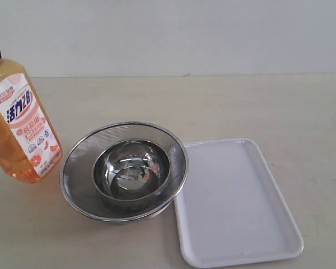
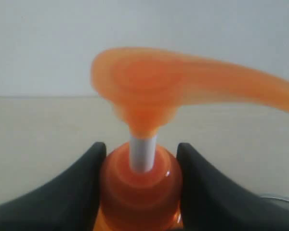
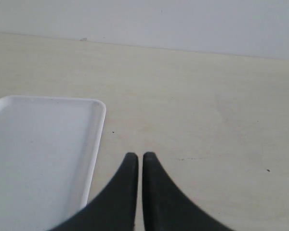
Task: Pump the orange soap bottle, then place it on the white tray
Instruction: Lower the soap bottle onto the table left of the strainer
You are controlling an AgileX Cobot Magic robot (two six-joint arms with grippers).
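**Exterior view**
- Orange soap bottle (image 1: 19,123): tall, translucent plastic, with a white-and-orange label and blue characters. It is seen at the far left edge, leaning slightly, with its base held up off the table. Its top is cut off by the picture edge. It is not on the tray.
- Steel mesh strainer (image 1: 78,162): round and wide-rimmed, set just right of the bottle.
- Steel bowl (image 1: 131,168): smaller, polished, nested inside the strainer.
- White tray (image 1: 235,202): flat, rectangular plastic with rounded corners and a low raised rim. It is laid on the table at the right and nothing is held in it. Its left edge is overlapped by the strainer's rim. The strainer lies between bottle and tray.
- Table (image 1: 241,106): pale beige, backed by a white wall (image 1: 185,33).

**Left wrist view**
- Left gripper (image 2: 142,183): two black fingers are clenched on the bottle's orange neck, one pressed against each side.
- Pump head (image 2: 149,91): orange and blurred, carried on a white stem (image 2: 143,153) above the neck.

**Right wrist view**
- Right gripper (image 3: 136,156): its black fingers are drawn together with only a thin slit left, and nothing is held between them. It is poised over bare table just beside the tray's rim, without touching it.
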